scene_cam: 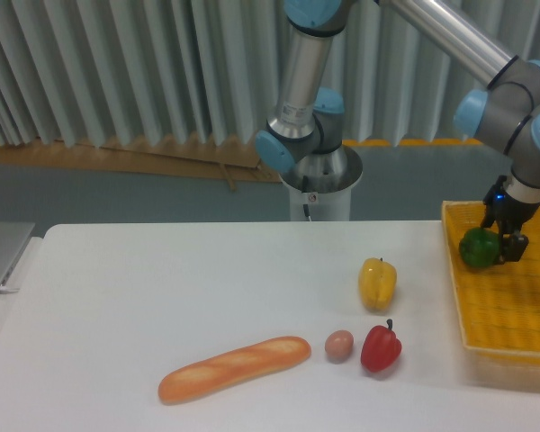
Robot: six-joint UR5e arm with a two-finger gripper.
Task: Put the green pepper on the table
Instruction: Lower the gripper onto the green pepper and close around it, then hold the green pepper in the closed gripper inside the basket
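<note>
The green pepper (478,247) is small, glossy and dark green. It lies in the left part of the yellow woven basket tray (513,315) at the right edge of the view. My gripper (497,249) comes down from above and is open above the green pepper, its dark fingers (513,246) showing on the pepper's right side. The white table (162,297) spreads out to the left of the tray.
On the table lie a yellow pepper (377,283), a red pepper (381,348), a brown egg (339,344) and a long bread loaf (234,367). The arm's base (317,184) stands behind the table's far edge. A grey object (2,256) sits at the left.
</note>
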